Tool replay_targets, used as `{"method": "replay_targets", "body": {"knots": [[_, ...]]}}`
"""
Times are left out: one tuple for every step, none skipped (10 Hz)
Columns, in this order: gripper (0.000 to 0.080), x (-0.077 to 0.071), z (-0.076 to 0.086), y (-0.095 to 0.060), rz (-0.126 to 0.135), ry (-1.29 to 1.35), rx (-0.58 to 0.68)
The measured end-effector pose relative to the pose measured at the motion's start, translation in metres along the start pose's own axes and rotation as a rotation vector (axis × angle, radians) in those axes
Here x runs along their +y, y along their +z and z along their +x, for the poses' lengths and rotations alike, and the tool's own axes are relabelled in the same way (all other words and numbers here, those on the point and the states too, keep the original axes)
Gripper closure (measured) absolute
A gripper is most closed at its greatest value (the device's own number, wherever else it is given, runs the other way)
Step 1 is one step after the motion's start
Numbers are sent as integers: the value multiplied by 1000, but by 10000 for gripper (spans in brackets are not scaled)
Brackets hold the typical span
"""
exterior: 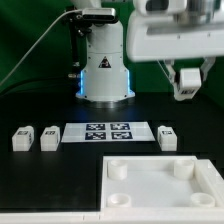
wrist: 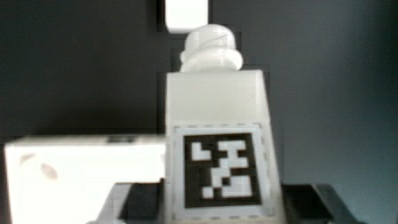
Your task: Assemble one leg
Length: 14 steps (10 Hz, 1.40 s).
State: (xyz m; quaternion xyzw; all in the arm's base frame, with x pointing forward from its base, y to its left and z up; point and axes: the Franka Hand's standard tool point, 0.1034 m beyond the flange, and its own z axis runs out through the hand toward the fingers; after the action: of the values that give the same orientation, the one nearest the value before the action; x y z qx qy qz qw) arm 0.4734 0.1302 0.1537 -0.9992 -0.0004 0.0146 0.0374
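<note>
The black table (exterior: 40,175) fills most of the scene. On its near side, toward the exterior view's right, lies the big white panel (exterior: 150,186), flat, with round sockets at its corners. My white base (exterior: 105,70) stands at the far side, behind the marker board (exterior: 108,132), which lies flat in the middle.

Three loose legs sit in the same row as that board. The first loose leg (exterior: 22,138) and the second loose leg (exterior: 49,136) are side by side at the exterior view's left of it. The third loose leg (exterior: 167,135) is just beside its other end.

My gripper (exterior: 186,84) hangs in the air at the exterior view's right, clear of the table. It is clamped on the leg (wrist: 222,110). In the wrist view, a dark finger (wrist: 128,202) presses each side of the block's base. The black-and-white tag (wrist: 222,170) faces the camera, and the rounded, ridged tip (wrist: 214,45) points away from my fingers.
</note>
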Motion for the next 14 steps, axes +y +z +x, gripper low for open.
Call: {"method": "replay_targets", "body": {"knots": [[508, -1, -2, 5, 7, -1, 76], [508, -2, 0, 5, 16, -1, 150], [508, -3, 6, 2, 33, 4, 274], [508, 2, 24, -5, 32, -38, 378], [508, 12, 52, -24, 31, -38, 458], [508, 11, 72, -47, 54, -24, 580], [508, 2, 80, -54, 79, -20, 673], [508, -4, 82, -51, 76, -24, 699], [507, -2, 81, -49, 67, -34, 714], [507, -1, 80, -48, 65, -29, 710], [507, -1, 80, -48, 64, -30, 710], [507, 0, 80, -47, 63, -32, 709], [507, 4, 85, -47, 44, -66, 716], [507, 15, 104, -44, 11, -104, 734]]}}
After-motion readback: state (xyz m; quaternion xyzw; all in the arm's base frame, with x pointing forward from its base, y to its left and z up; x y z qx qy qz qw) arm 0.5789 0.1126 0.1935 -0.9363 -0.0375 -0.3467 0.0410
